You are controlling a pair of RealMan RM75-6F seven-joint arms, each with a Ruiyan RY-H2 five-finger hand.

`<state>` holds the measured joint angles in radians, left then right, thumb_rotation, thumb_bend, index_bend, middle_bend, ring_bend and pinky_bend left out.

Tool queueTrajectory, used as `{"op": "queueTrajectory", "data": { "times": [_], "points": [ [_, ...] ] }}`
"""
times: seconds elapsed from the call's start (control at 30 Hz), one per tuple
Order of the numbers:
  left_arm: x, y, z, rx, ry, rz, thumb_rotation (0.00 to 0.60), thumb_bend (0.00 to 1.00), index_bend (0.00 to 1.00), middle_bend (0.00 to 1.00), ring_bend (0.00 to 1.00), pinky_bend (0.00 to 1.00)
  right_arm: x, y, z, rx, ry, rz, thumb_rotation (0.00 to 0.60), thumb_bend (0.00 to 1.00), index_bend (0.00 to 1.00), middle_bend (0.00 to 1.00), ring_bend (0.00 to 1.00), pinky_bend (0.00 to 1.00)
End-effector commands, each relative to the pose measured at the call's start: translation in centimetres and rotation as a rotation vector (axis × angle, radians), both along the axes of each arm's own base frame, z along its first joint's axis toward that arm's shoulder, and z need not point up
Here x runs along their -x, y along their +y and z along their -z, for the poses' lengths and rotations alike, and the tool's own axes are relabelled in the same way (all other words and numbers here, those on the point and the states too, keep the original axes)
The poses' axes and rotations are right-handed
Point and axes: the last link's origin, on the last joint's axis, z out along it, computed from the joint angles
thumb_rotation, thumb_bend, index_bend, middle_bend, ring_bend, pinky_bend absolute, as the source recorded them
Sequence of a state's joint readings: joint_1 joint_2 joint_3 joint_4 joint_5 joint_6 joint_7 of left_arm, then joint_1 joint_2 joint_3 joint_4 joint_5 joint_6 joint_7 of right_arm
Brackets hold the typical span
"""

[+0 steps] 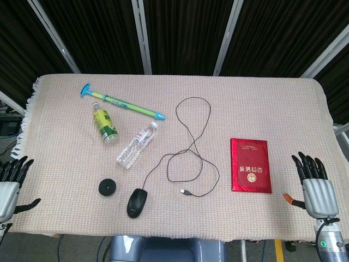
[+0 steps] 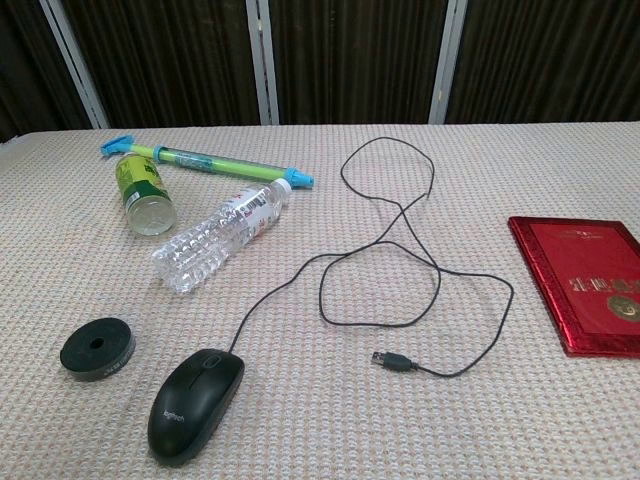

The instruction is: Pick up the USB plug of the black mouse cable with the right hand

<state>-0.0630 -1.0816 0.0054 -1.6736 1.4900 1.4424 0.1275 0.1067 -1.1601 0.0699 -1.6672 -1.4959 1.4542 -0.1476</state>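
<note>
The black mouse point(image 1: 137, 203) point(image 2: 196, 403) lies near the table's front edge, its thin black cable point(image 1: 192, 143) point(image 2: 400, 225) looping back across the cloth. The cable ends in the USB plug point(image 1: 185, 191) point(image 2: 393, 360), lying free on the cloth right of the mouse. My right hand point(image 1: 315, 185) hovers at the table's right front corner, fingers spread and empty, well to the right of the plug. My left hand point(image 1: 10, 184) sits off the left front corner, also spread and empty. Neither hand appears in the chest view.
A red booklet point(image 1: 250, 165) point(image 2: 588, 281) lies between the plug and my right hand. Left of the cable are a clear water bottle point(image 1: 136, 145), a green bottle point(image 1: 105, 124), a green-and-blue stick point(image 1: 121, 102) and a black disc point(image 1: 108, 187).
</note>
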Motion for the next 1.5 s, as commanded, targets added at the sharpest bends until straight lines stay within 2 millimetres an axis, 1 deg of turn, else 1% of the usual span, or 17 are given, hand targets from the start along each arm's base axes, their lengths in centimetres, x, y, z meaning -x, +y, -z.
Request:
{"op": "queueTrajectory", "data": {
  "times": [0.03,0.1,0.13,0.17,0.23,0.33,0.47,0.6,0.77,0.93,1.2,1.3,1.4,1.5],
  "points": [
    [0.0,0.0,0.0,-0.002,0.0,-0.001,0.6,0.12,0.04,0.0,0.0,0.0,-1.1,-0.9,0.9,-0.054,-0.044,-0.046,0.6,0.05,0.16,0.03,0.0,0.0],
    [0.0,0.0,0.0,-0.002,0.0,0.0,0.6,0.12,0.04,0.0,0.0,0.0,-2.2,-1.7,1.8,-0.1,-0.067,-0.075,0.6,0.05,0.19,0.06,0.0,0.0],
    [-0.1,0.0,0.0,-0.002,0.0,0.0,0.6,0.12,0.04,0.0,0.0,0.0,-2.3,-1.9,1.9,-0.107,-0.069,-0.078,0.6,0.05,0.22,0.07,0.0,0.0],
    [-0.1,0.0,0.1,-0.002,0.0,0.002,0.6,0.12,0.04,0.0,0.0,0.0,-3.2,-2.4,2.6,-0.133,-0.091,-0.095,0.6,0.06,0.24,0.08,0.0,0.0],
    [-0.2,-0.1,0.1,-0.002,0.003,0.005,0.6,0.12,0.04,0.0,0.0,0.0,-4.7,-3.2,3.9,-0.17,-0.13,-0.112,0.6,0.09,0.31,0.11,0.0,0.0],
    [-0.2,-0.2,0.0,-0.004,0.002,0.007,0.6,0.12,0.04,0.0,0.0,0.0,-6.4,-3.9,5.5,-0.217,-0.172,-0.117,0.6,0.11,0.4,0.13,0.0,0.0],
    [-0.1,-0.4,-0.2,-0.009,-0.002,0.005,0.6,0.12,0.04,0.0,0.0,0.0,-8.7,-4.8,7.8,-0.259,-0.192,-0.121,0.6,0.12,0.42,0.14,0.0,0.0],
    [0.1,-0.6,-0.5,-0.014,-0.009,-0.003,0.6,0.12,0.04,0.0,0.0,0.0,-10.8,-5.5,10.8,-0.308,-0.197,-0.119,0.6,0.15,0.44,0.14,0.0,0.0],
    [0.3,-0.7,-0.7,-0.016,-0.017,-0.014,0.6,0.12,0.04,0.0,0.0,0.0,-12.2,-5.8,13.3,-0.347,-0.209,-0.093,0.6,0.15,0.48,0.16,0.0,0.0],
    [0.5,-0.6,-0.8,-0.015,-0.025,-0.022,0.6,0.12,0.05,0.0,0.0,0.0,-13.7,-5.6,15.8,-0.381,-0.213,-0.074,0.6,0.16,0.49,0.16,0.0,0.0],
    [0.5,-0.6,-0.6,-0.007,-0.03,-0.026,0.6,0.12,0.05,0.0,0.0,0.0,-15.0,-5.0,17.6,-0.401,-0.229,-0.05,0.6,0.16,0.49,0.16,0.0,0.0],
    [0.4,-0.6,-0.6,-0.004,-0.032,-0.027,0.6,0.12,0.05,0.0,0.0,0.0,-15.4,-4.8,18.1,-0.41,-0.233,-0.041,0.6,0.18,0.48,0.16,0.0,0.0],
    [0.4,-0.5,-0.6,-0.005,-0.035,-0.025,0.6,0.12,0.05,0.0,0.0,0.0,-15.6,-4.6,18.8,-0.422,-0.22,-0.034,0.6,0.21,0.47,0.15,0.0,0.0],
    [0.3,-0.5,-0.6,-0.003,-0.039,-0.025,0.6,0.12,0.05,0.0,0.0,0.0,-15.5,-4.3,19.5,-0.435,-0.205,-0.018,0.6,0.21,0.45,0.14,0.0,0.0]
  ]
}}
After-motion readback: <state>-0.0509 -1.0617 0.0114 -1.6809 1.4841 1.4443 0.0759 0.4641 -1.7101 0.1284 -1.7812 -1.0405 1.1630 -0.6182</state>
